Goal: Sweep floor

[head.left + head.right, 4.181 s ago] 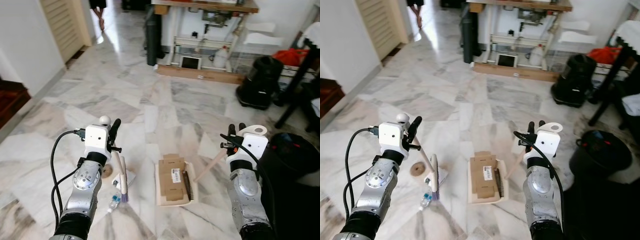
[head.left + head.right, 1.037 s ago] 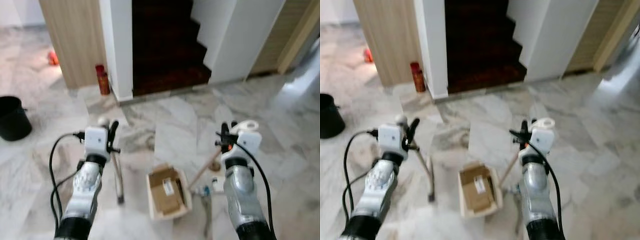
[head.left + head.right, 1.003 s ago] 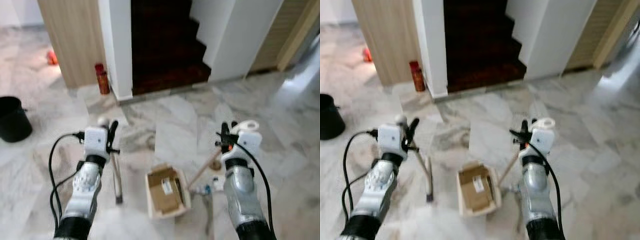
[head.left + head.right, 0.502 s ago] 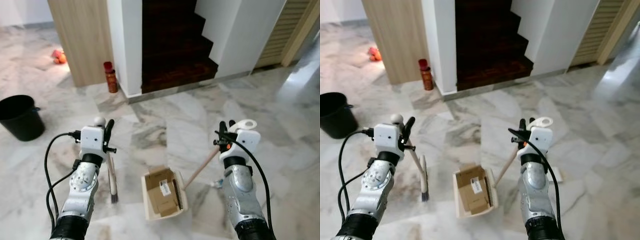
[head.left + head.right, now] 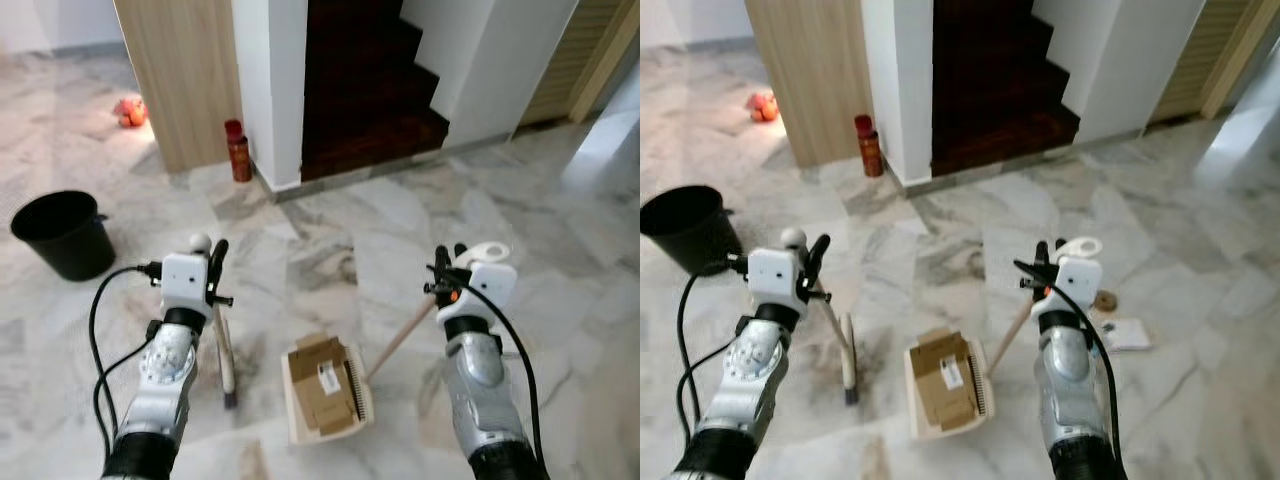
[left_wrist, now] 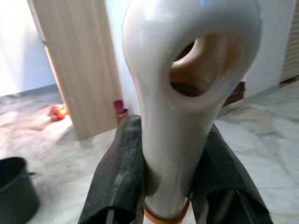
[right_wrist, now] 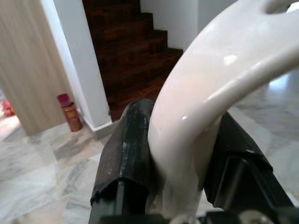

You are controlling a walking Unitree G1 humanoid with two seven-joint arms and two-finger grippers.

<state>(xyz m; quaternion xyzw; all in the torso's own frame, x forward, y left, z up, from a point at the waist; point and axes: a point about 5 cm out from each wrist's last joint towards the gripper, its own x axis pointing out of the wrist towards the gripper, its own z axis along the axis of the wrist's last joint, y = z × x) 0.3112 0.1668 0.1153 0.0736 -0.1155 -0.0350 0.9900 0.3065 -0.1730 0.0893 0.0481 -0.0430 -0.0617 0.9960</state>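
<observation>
My left gripper is clamped tight on the white looped handle of the broom, whose shaft runs down to bristles resting on the marble floor just left of the dustpan. My right gripper is closed the same way around the dustpan's pale handle, and the pan sits flat on the floor between my arms, already carrying a flattened cardboard box. In the right eye view, a small round disc and a flat white packet lie on the floor just right of my right arm. Judgement: mid-task, between collections. Next move calls for turning left, away from that debris and toward the black bin.
</observation>
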